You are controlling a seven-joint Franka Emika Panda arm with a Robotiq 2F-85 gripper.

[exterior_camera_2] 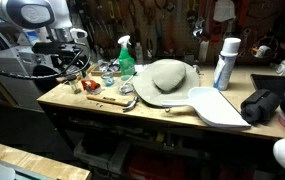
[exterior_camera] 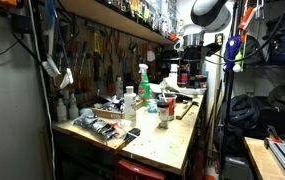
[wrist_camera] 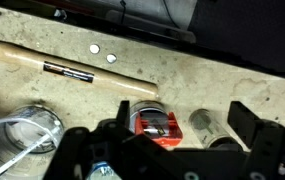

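- The black two-finger gripper (wrist_camera: 162,138) hangs over the beige stone-like worktop (wrist_camera: 232,85), jaws wide apart.
- A small orange-red round container (wrist_camera: 154,122) sits between them.
- A clear glass jar (wrist_camera: 27,135) stands at 3 o'clock.
- A long wooden handle (wrist_camera: 77,72) lies at 11 o'clock, farther off.

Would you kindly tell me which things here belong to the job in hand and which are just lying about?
In hand:
gripper, open
red item, seen between its fingers in the wrist view

Lying about:
hammer and jar, close by
green spray bottle
hat
white can
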